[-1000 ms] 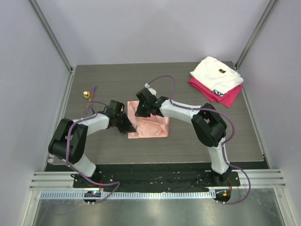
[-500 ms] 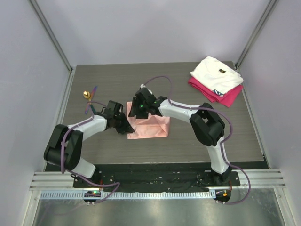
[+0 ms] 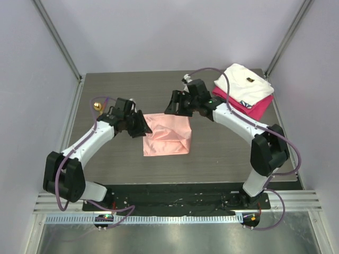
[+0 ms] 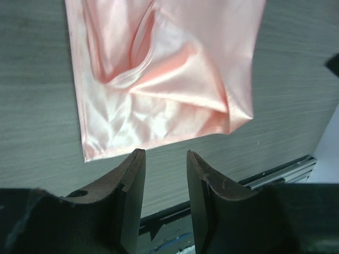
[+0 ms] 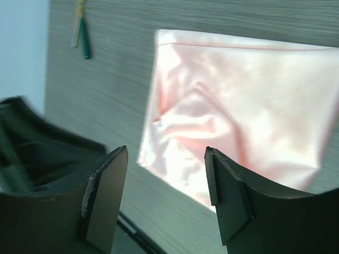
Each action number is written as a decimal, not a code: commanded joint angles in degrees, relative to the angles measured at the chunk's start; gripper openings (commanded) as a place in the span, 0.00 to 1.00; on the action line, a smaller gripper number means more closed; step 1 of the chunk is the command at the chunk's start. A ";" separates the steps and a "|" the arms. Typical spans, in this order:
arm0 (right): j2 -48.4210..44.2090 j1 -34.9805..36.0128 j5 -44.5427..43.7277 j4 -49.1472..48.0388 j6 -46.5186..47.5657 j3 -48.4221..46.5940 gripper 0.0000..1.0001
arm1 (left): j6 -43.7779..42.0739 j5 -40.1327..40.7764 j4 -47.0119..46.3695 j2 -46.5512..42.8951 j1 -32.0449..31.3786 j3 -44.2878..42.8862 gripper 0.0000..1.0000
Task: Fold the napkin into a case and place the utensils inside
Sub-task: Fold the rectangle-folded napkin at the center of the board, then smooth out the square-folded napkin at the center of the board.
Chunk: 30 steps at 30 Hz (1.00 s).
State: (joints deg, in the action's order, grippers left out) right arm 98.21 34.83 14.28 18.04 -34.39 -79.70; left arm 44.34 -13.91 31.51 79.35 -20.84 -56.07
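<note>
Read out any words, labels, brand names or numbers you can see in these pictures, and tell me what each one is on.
No text is readable in any view.
Folded white cloth: it carries a small dark tag, too small to read.
Napkin: plain, with no marks or lettering.

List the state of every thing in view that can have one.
napkin: folded, rumpled, lying on the table, not held
utensils: lying on the table left of the napkin, not inside it
left gripper: open, empty, at the napkin's left edge
right gripper: open, empty, above the napkin's far edge
white cloth: folded, resting on the magenta cloth
magenta cloth: folded, under the white cloth
</note>
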 commanded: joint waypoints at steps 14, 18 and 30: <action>17.53 -3.45 11.81 -10.40 3.10 -4.58 0.28 | 3.12 -10.69 -7.07 24.60 7.22 -16.34 0.06; 20.79 -2.66 12.43 -11.54 2.22 -6.08 0.28 | 4.00 -10.09 -9.19 29.70 7.30 -17.74 0.06; 30.63 -1.61 12.79 -9.52 3.98 -16.09 0.31 | 4.00 -7.80 -11.02 36.40 8.71 -17.84 0.04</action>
State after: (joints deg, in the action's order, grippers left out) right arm 126.52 32.77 25.96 8.78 -31.40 -91.18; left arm 48.47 -23.14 22.55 114.69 -12.99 -73.30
